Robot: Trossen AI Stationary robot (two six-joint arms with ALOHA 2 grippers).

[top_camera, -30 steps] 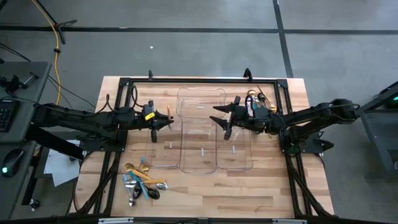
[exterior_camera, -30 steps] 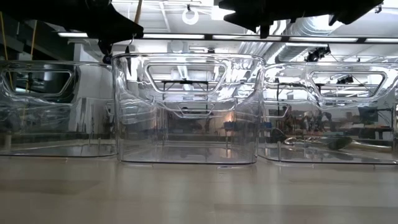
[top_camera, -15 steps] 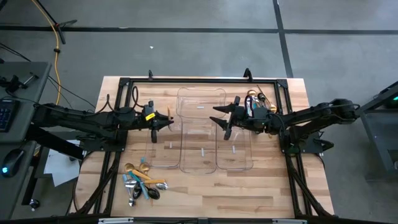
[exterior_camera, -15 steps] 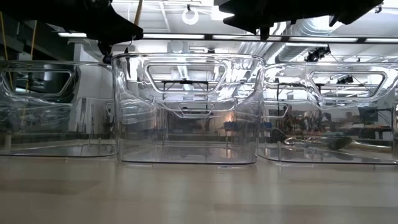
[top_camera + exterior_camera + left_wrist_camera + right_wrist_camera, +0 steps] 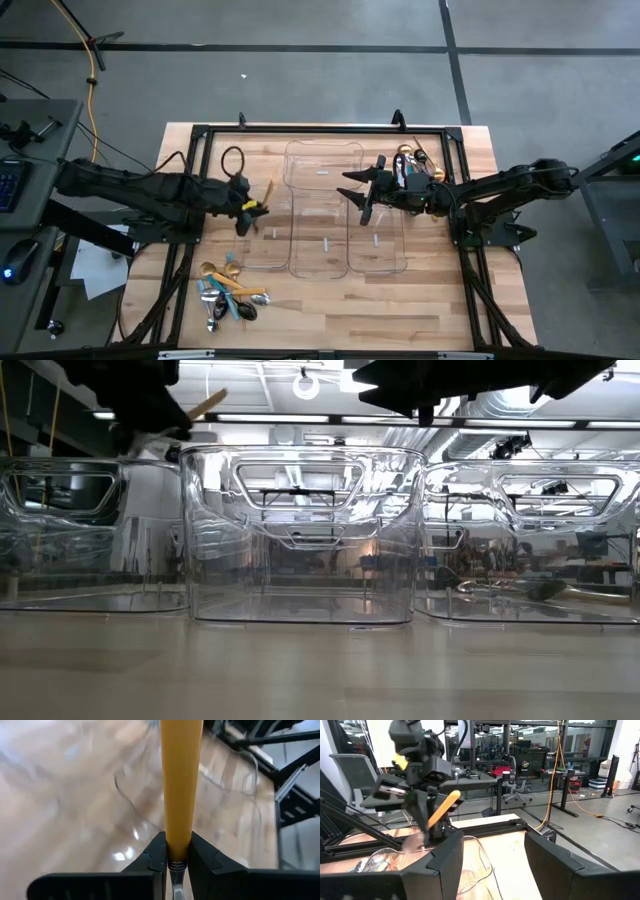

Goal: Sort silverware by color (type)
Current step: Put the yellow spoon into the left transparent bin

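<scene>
My left gripper (image 5: 247,210) is shut on a silver utensil with an orange handle (image 5: 267,190), above the left clear tray (image 5: 262,235). In the low view the handle (image 5: 205,402) slants up past that tray's rim. My right gripper (image 5: 358,190) hovers open over the right tray (image 5: 378,235), and its wrist view shows the left arm with the orange handle (image 5: 443,807). The other silverware (image 5: 228,292), gold, orange and blue-handled pieces, lies heaped on the table near its near edge. My left gripper pinches the utensil between its two fingers (image 5: 157,852) at the lower end of the orange handle (image 5: 177,827), where it meets the silver neck (image 5: 174,870). The handle runs across the fingers. The utensil is lifted clear and tilted, handle slanting up toward the far right.
Three clear trays stand side by side mid-table; a fourth stands behind the middle one (image 5: 323,210). A black frame (image 5: 300,130) borders the table. Small gold and dark items (image 5: 410,157) lie near the far right corner, behind the right arm. Bare wood shows along the near edge (image 5: 400,310).
My left gripper has drawn back toward the table's left and near edge and turned at the wrist. The orange-handled utensil it holds has swung with it, so its handle now slants up toward the far right. My right arm has kept still.
</scene>
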